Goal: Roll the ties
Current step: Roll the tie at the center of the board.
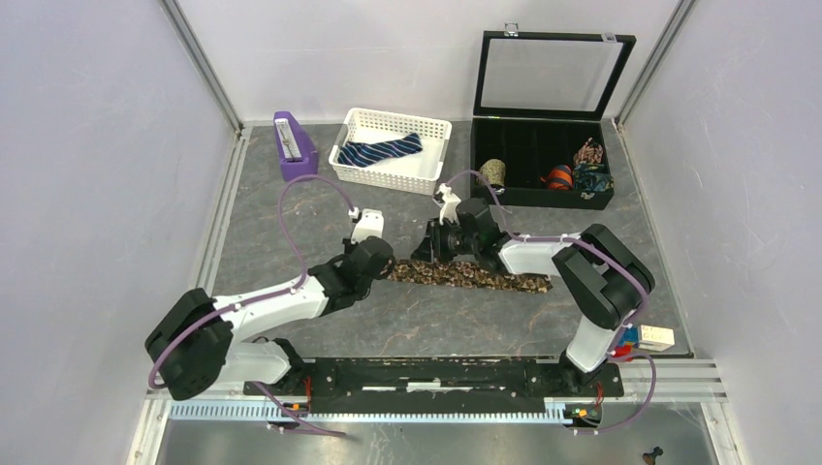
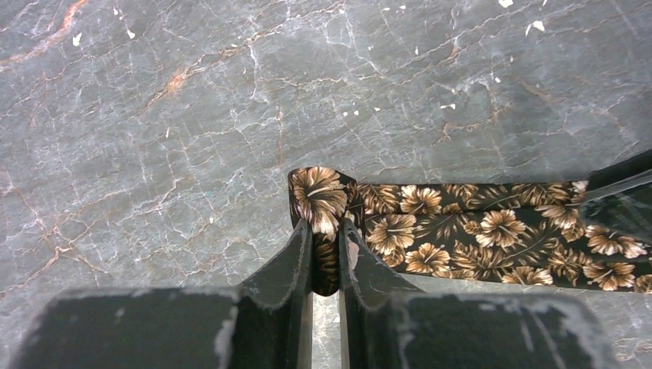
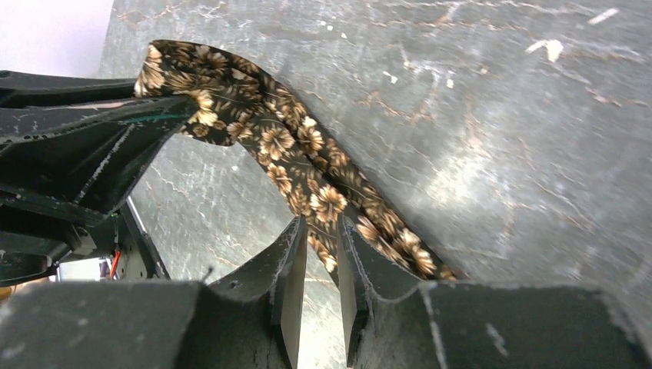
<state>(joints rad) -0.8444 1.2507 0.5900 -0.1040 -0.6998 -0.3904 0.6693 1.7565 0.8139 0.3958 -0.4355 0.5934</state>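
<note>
The brown-and-tan patterned tie [image 1: 475,277] lies flat across the middle of the table, running left to right. My left gripper [image 1: 386,264] is shut on its folded left end, which stands up between the fingertips in the left wrist view [image 2: 327,238]. My right gripper [image 1: 433,254] sits a short way along the same tie and is part open just over its edge [image 3: 323,238]. The tie [image 3: 307,169] runs from there up to the left gripper's fingers [image 3: 92,138]. The navy striped tie [image 1: 383,151] lies in the white basket [image 1: 426,174] at the back.
A black compartment box [image 1: 504,190] with its lid open stands at the back right and holds several rolled ties. A purple object [image 1: 294,143] stands at the back left. A small box [image 1: 655,336] lies near the right arm's base.
</note>
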